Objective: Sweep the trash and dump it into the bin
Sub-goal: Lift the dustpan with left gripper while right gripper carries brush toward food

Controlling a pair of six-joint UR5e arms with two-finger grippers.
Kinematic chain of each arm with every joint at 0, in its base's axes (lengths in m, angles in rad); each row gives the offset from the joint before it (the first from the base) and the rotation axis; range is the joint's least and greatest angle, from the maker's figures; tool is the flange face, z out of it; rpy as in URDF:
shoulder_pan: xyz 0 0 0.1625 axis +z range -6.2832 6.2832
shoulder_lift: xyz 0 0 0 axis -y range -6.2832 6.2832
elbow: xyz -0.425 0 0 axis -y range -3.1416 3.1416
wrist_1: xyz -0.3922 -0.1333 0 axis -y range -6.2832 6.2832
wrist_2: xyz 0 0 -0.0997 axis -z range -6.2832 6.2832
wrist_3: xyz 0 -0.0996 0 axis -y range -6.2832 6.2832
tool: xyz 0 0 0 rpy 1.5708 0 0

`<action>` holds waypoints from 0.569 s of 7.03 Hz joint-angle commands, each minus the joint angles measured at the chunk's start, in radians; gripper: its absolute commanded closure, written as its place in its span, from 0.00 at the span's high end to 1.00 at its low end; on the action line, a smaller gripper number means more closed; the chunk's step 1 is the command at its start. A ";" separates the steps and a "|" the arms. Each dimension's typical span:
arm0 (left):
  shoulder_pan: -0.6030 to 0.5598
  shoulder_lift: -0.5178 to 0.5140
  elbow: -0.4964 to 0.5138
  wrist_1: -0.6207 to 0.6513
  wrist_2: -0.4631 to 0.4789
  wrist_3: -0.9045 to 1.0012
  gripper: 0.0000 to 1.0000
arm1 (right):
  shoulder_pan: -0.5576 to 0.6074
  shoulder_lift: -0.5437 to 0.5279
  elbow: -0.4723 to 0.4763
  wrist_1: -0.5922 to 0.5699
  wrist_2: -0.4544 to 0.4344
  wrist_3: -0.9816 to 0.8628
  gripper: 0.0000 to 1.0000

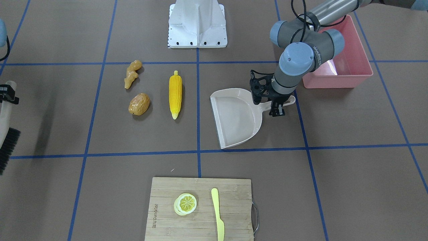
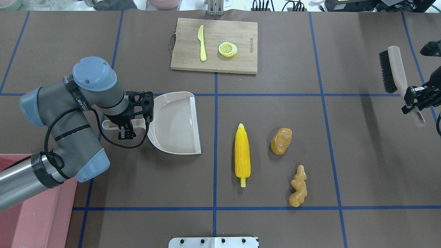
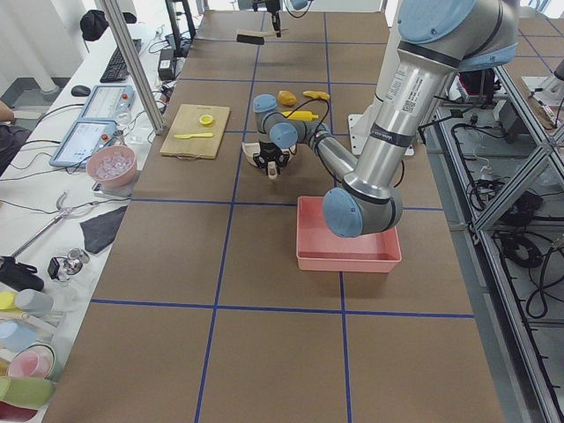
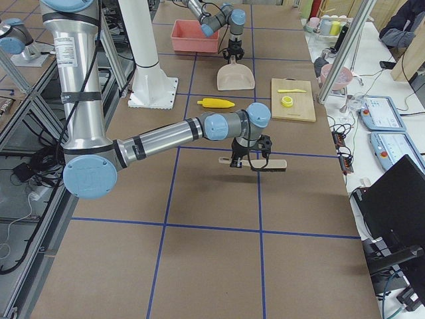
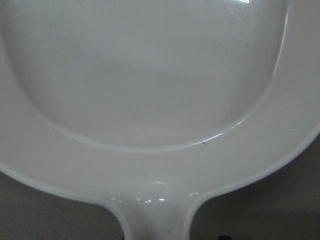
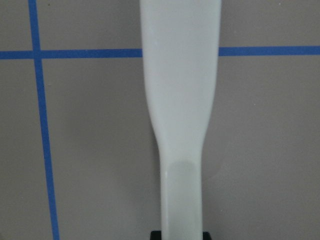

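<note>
Right now: left claw (image 2: 125, 132) is down on the handle of the dustpan (image 2: 175, 120), jaws still partly open, closing across it. The pan lies flat on the worktop (image 2: 275, 86), with its open edge pointing away from this claw. The left wrist cam shows only the pan bowl and the handle root.

Right claw (image 2: 414, 101) is closed on the handle of the brush (image 2: 392, 67) and holds it clear of the worktop. The brush head reaches away from the robot past the claw, bristles on the side facing the left claw.

All the trash is loose on the worktop between the two claws, no pieces touching:
- corn cob (image 2: 242, 155): nearest the left claw, just past the pan's open edge and roughly parallel to it
- potato (image 2: 281, 141): beyond the corn, toward the right claw
- ginger root (image 2: 298, 187): near the potato, closer to the robot base

All three are well apart from the right claw.

The bin (image 1: 354, 72) sits behind the left claw, outboard and toward the base, partly under that arm and apart from the pan.

A cutting board (image 2: 241, 34) with a lemon slice (image 2: 227, 49) and a knife (image 2: 202, 43) is on the far side, roughly between the claws.
</note>
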 commanded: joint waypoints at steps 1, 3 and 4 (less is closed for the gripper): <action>-0.031 0.000 -0.004 0.000 -0.007 0.006 0.07 | 0.057 -0.013 0.028 -0.069 0.166 0.009 0.00; -0.063 0.003 -0.004 0.000 -0.009 0.019 0.00 | 0.102 -0.010 0.055 -0.057 0.177 0.112 0.00; -0.074 0.009 -0.039 0.000 -0.007 0.018 0.00 | 0.102 -0.021 0.096 -0.057 0.175 0.118 0.00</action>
